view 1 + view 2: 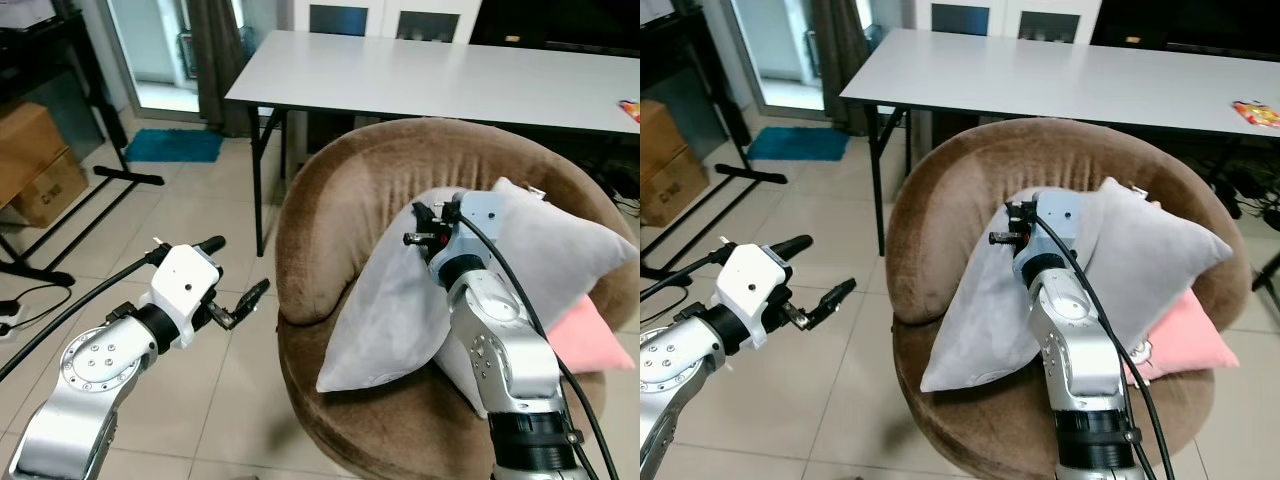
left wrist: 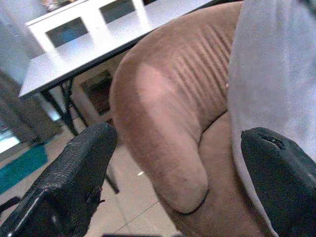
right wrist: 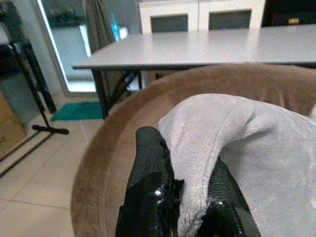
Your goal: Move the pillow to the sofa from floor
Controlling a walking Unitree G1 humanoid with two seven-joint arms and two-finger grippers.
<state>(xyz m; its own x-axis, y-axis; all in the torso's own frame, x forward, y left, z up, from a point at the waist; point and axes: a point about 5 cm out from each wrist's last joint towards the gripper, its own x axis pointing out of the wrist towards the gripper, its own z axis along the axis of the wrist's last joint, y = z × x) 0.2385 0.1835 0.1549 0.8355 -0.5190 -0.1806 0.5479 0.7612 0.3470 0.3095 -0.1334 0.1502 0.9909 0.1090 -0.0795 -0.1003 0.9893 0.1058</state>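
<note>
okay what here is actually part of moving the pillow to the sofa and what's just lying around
Part of the job:
grey pillow, pinched by the right gripper
brown sofa, pillow resting in it
left gripper, open beside the sofa, holding nothing

Just lying about:
pink pillow
white table
cardboard boxes
teal mat

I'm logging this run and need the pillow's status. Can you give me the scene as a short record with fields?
pillow: grey pillow lies on the brown sofa chair, leaning on its back
right gripper: shut on a fold of the grey pillow
left gripper: open, held left of the chair over the tiled floor
other: pink pillow under the grey one; white table behind
</note>
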